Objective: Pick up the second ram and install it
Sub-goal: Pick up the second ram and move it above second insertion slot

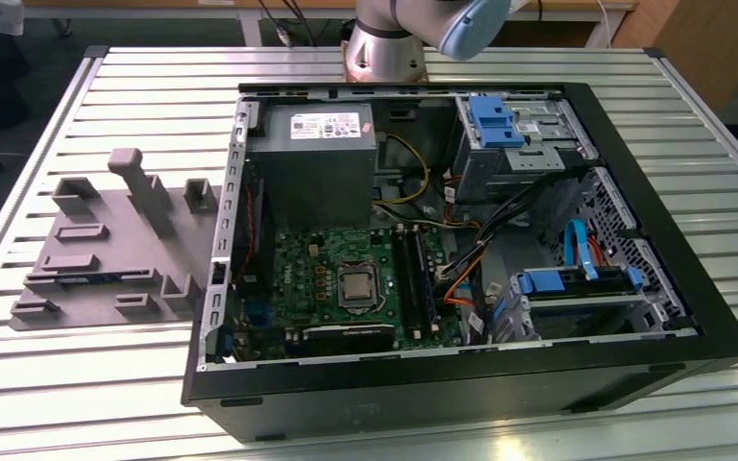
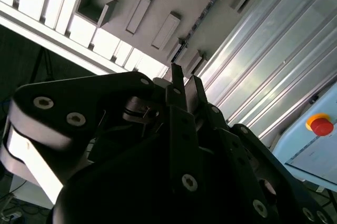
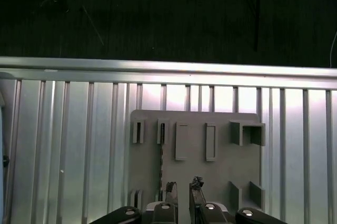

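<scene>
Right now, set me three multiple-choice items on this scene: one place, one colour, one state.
1. The grey fixture lies: A inside the case; B on the table, at the exterior view's left of the case; C on the power supply.
2. The drive brackets are: A red; B blue; C yellow.
3. The hand holds: A a ram; B a cable; C nothing.
B, it rests on the slats beside the case. B, blue plastic shows. C, bare fixture shows through its gap in the first wrist view.

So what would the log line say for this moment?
black two-finger gripper: open, empty | position: over grey slotted holder plate | thin dark memory stick: on edge in holder, not gripped
</scene>
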`<state>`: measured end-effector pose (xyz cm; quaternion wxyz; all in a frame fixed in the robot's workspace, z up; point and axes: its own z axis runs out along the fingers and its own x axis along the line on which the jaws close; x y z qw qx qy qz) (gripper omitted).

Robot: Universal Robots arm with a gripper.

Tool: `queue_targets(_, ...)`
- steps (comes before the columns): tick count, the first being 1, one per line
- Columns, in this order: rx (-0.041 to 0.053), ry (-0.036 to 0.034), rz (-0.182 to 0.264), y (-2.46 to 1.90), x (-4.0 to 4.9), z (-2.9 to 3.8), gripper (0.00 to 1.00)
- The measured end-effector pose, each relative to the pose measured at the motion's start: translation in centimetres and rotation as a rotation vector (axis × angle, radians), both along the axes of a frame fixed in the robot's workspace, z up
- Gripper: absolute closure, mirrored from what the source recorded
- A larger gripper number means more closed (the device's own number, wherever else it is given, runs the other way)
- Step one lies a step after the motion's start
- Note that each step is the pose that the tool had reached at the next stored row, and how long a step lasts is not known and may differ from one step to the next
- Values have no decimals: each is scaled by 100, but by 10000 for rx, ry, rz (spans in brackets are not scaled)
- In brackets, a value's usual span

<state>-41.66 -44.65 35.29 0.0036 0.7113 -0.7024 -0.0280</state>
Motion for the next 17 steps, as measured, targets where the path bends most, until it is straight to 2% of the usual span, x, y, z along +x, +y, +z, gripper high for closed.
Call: queue_targets(17,1,-2,0,-4,-1,-85,76)
